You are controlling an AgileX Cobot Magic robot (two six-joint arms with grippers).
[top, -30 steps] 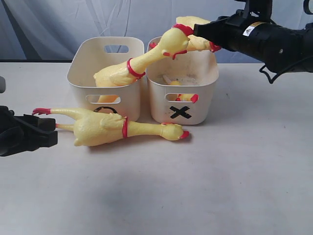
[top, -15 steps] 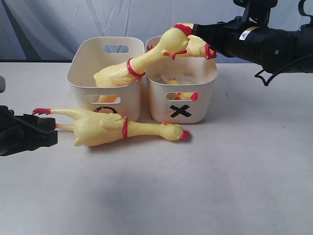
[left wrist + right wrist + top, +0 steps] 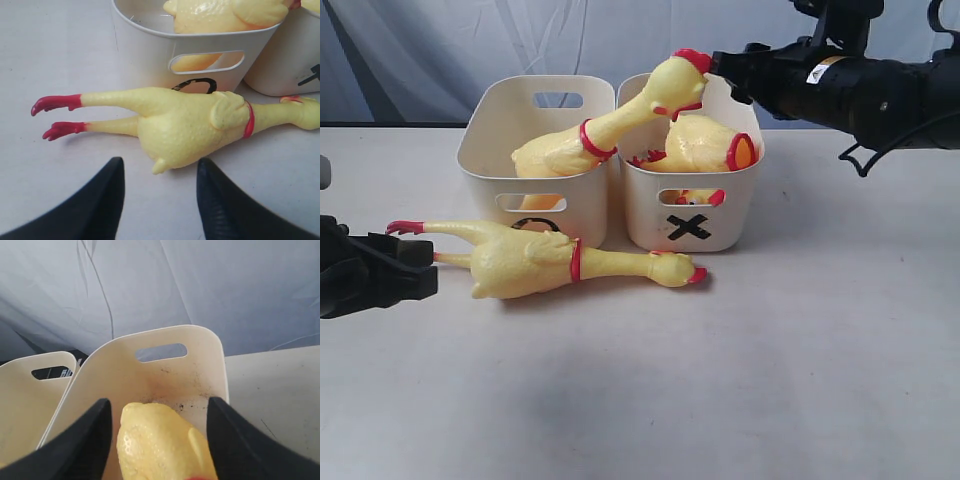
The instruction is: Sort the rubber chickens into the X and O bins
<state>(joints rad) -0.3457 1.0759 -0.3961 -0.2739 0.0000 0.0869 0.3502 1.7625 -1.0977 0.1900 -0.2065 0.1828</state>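
The X bin (image 3: 745, 215) holds a headless chicken body (image 3: 700, 145), lying tilted against its rim. My right gripper (image 3: 728, 66) hovers open above that bin's back edge; in the right wrist view the body (image 3: 160, 445) sits below the right gripper (image 3: 159, 402), clear of both fingers. A whole chicken (image 3: 560, 150) lies in the O bin (image 3: 485, 185), its head (image 3: 676, 82) over the X bin. Another whole chicken (image 3: 535, 262) lies on the table before the bins. My left gripper (image 3: 159, 167) stands open just short of this chicken's body (image 3: 190, 125).
A small yellow and red piece (image 3: 705, 198) shows through the X bin's front slot. Both bins stand side by side, touching, before a grey cloth backdrop (image 3: 420, 50). The white table (image 3: 770, 370) stretches in front and to the right.
My right gripper opened and the headless body dropped out of it into the X bin. The left gripper and both whole chickens have not moved.
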